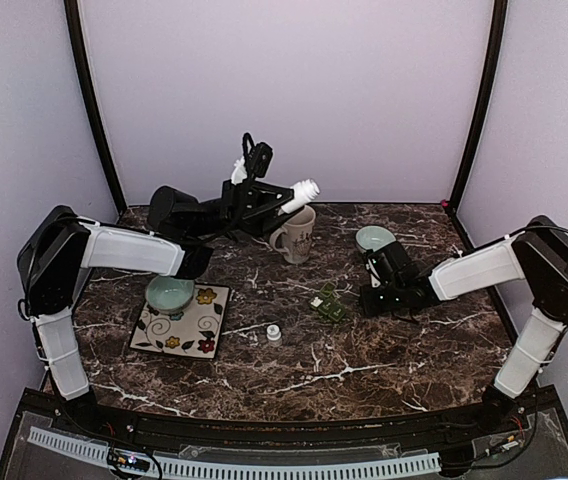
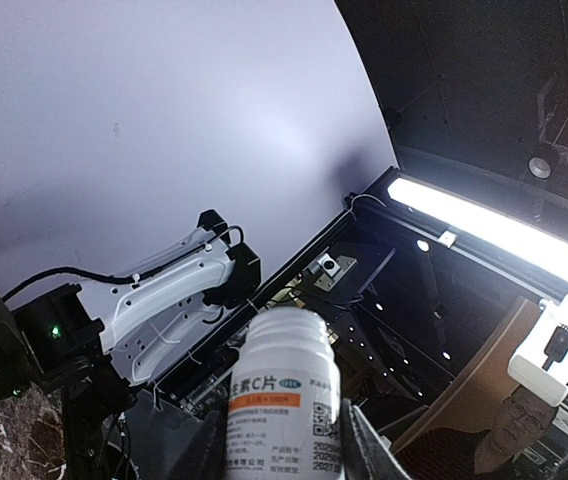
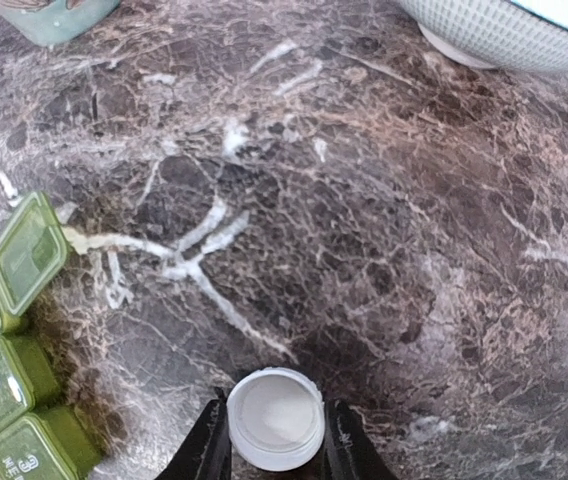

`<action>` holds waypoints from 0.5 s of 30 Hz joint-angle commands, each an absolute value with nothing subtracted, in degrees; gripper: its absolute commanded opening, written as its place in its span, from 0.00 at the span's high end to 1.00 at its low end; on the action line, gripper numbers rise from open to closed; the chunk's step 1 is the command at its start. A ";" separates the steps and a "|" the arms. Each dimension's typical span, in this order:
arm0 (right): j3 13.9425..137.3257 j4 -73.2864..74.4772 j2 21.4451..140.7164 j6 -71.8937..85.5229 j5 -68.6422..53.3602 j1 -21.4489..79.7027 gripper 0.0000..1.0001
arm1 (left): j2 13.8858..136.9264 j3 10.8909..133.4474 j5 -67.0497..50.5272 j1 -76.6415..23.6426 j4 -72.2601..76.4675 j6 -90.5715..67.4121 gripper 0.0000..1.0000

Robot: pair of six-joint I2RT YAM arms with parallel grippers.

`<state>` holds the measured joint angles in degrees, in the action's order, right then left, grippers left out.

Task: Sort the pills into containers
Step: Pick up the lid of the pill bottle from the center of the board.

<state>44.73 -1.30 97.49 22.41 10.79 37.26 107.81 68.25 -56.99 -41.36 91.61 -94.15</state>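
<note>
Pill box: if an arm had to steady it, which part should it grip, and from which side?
Probably from straight above, jaws closing across the narrow width of the pill box, over closed compartments 2 and 3. It lies flat and low, so only its long side walls offer purchase, and the first compartment's lid stands open.

pale lilac walls [image 1: 284, 90] enclose a dark brown marble-patterned table [image 1: 384, 360] with white veining; black posts [image 1: 92, 110] run up the back corners. overhead, a bright strip light [image 2: 494, 230] glows against a dark ceiling [image 2: 484, 80].
</note>
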 commanded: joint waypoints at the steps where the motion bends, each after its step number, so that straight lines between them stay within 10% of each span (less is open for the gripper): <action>1: 46.18 0.00 98.59 21.10 9.02 36.64 0.76 | 107.58 68.76 -57.29 -41.37 99.57 -94.14 1.00; 15: 48.69 10.09 91.71 15.28 4.88 36.56 0.77 | 106.70 64.62 -58.89 -41.34 99.58 -92.47 1.00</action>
